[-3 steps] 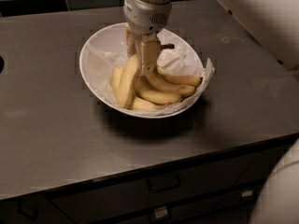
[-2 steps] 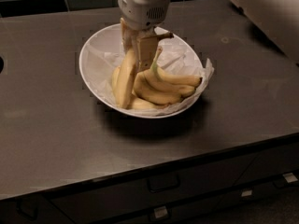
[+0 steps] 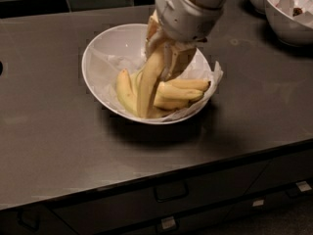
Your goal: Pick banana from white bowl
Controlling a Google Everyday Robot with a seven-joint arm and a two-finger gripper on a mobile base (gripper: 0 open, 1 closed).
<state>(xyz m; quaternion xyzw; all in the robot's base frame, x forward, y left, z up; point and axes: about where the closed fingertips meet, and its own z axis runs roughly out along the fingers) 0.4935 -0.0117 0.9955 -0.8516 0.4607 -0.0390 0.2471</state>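
Raised since the earlier frame, the banana (image 3: 145, 89) stands steeply in the white bowl (image 3: 98, 65), its upper end clamped by the gripper (image 3: 168, 66) at upper centre.

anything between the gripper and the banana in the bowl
Nothing visible. The gripper is down in the bowl, at the upper end of the banana; shorter bananas lie beside it, not between.

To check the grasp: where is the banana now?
In the camera view the banana stands steeply in the middle of the white bowl, its upper end at the gripper above, shorter bananas lying beside it.
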